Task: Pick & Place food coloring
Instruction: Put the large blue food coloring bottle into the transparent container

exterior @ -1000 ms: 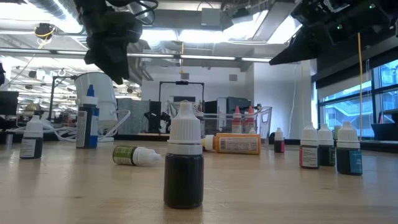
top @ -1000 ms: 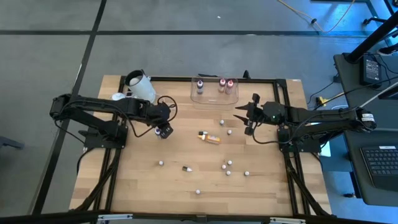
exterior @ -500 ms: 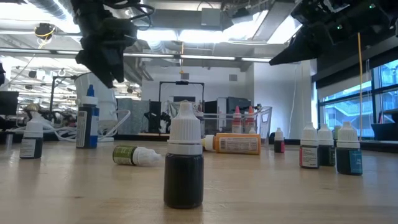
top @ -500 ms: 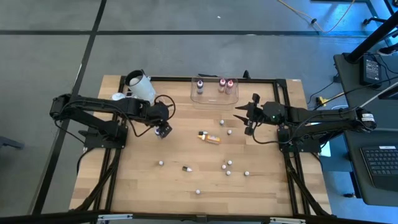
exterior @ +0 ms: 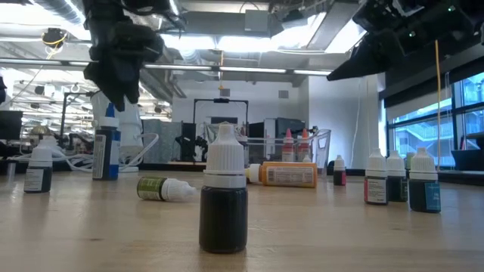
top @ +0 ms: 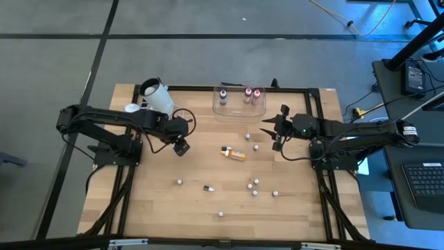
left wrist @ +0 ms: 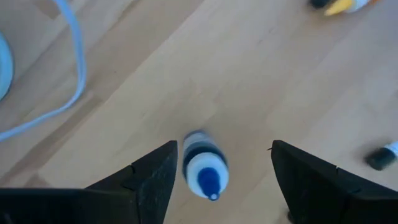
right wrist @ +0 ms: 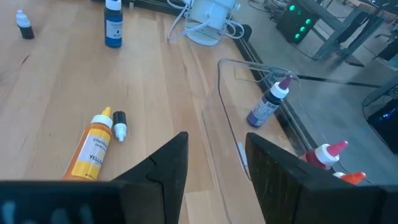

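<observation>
The food coloring bottles are scattered over the wooden table. A blue bottle (left wrist: 204, 163) stands upright under my left gripper (left wrist: 222, 149), which is open and hovers above it, one finger on either side. In the low view the blue bottle (exterior: 108, 147) sits just below that gripper (exterior: 113, 94). An orange-yellow bottle (top: 234, 153) lies on its side mid-table. Three bottles stand in the clear tub (top: 239, 109). My right gripper (top: 270, 132) is open and hangs in the air to the right of the tub.
A white cup (top: 158, 97) with a cable lies at the far left corner. Several small bottles stand near the table's middle and near edge (top: 251, 186), and a dark one (exterior: 223, 204) is close to the low camera. A greenish bottle (exterior: 162, 188) lies on its side.
My left gripper has moved a little toward the table's left and has come over the blue bottle. It has stayed open. The right arm and the bottles have kept still.
</observation>
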Action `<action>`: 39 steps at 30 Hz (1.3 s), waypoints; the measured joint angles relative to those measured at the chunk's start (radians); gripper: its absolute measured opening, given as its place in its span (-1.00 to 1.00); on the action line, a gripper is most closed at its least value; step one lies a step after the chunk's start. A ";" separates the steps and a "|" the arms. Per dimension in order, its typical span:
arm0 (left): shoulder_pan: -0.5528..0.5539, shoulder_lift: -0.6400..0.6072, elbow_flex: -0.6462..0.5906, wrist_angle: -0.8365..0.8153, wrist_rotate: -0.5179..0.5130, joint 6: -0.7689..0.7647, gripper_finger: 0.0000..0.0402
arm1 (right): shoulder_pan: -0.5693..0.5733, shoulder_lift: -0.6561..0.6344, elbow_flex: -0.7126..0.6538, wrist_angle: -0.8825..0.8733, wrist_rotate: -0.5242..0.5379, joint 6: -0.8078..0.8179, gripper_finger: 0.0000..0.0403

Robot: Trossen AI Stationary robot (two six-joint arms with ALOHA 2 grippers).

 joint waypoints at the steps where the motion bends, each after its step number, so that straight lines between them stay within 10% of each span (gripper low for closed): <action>1: 0.000 0.008 -0.001 -0.013 0.001 -0.012 0.26 | 0.000 0.005 0.000 -0.002 0.000 0.000 -0.19; 20: -0.007 0.118 -0.001 -0.039 0.086 -0.018 0.25 | -0.001 0.062 -0.001 0.016 0.000 -0.030 -0.19; 39: -0.007 0.118 -0.001 -0.047 0.084 -0.016 -0.24 | -0.001 0.062 -0.001 0.019 0.000 -0.030 -0.19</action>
